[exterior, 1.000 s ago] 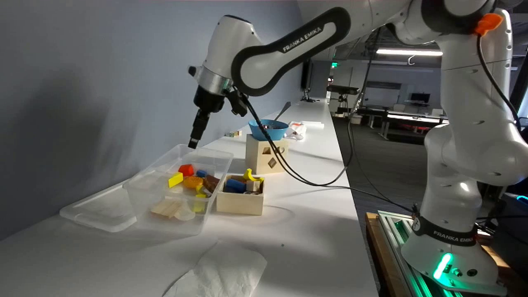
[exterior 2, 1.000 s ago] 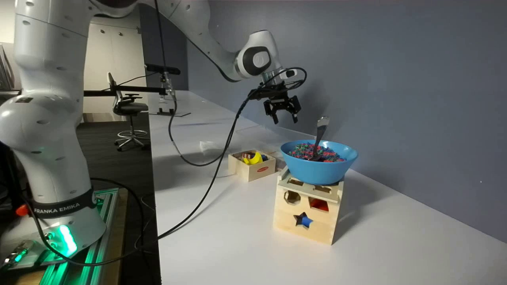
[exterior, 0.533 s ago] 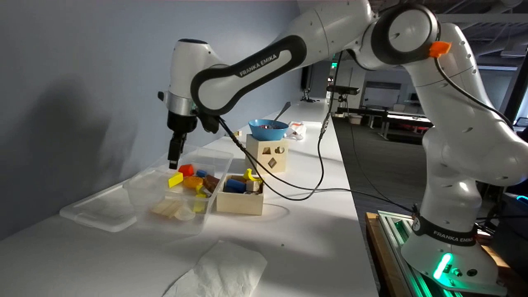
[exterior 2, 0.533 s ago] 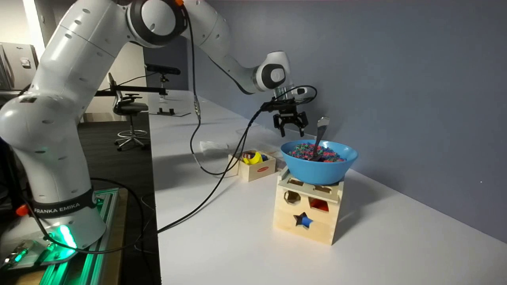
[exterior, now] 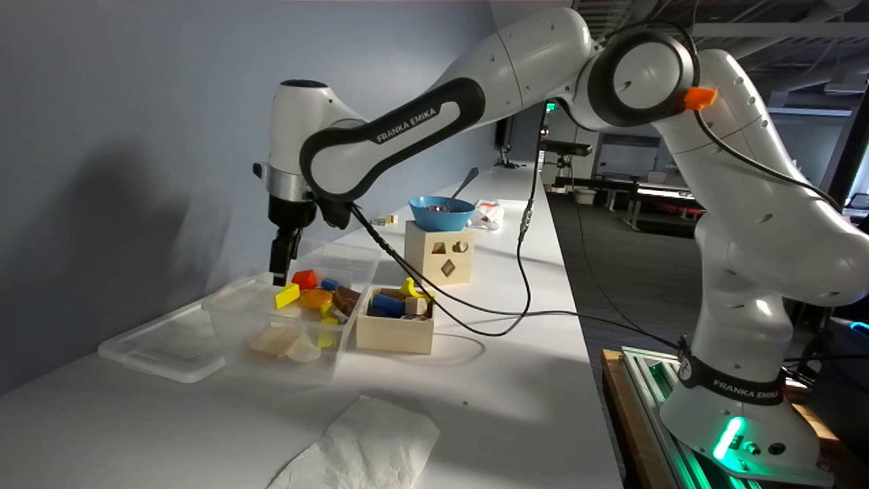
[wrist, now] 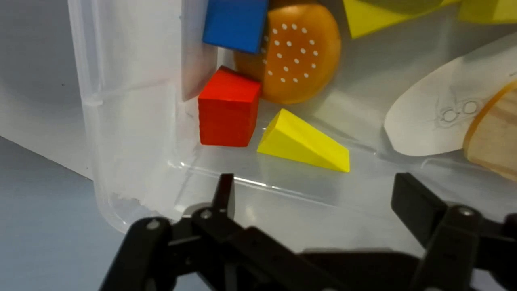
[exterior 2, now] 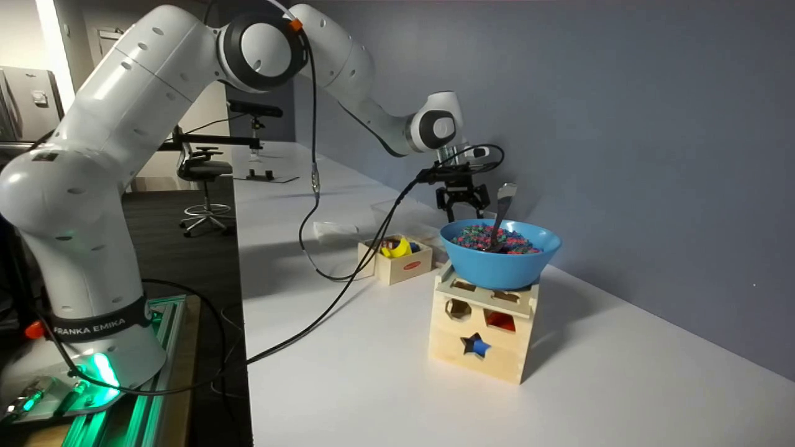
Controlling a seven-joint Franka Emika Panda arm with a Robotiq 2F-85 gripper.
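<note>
Jaws: spread wide, empty
Red block (wrist: 228, 113): one, beyond the jaws
Yellow wedge (wrist: 305, 145): one, nearer
Blue bowl (exterior 2: 500, 267): I see one, in both exterior views only

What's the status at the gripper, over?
Gripper open, nothing held. Yellow wedge nearest, in clear plastic bin. Red block close by, possible obstacle.

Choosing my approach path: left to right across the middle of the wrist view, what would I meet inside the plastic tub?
Red block, yellow wedge, white piece, wooden piece at the picture's edge.
</note>
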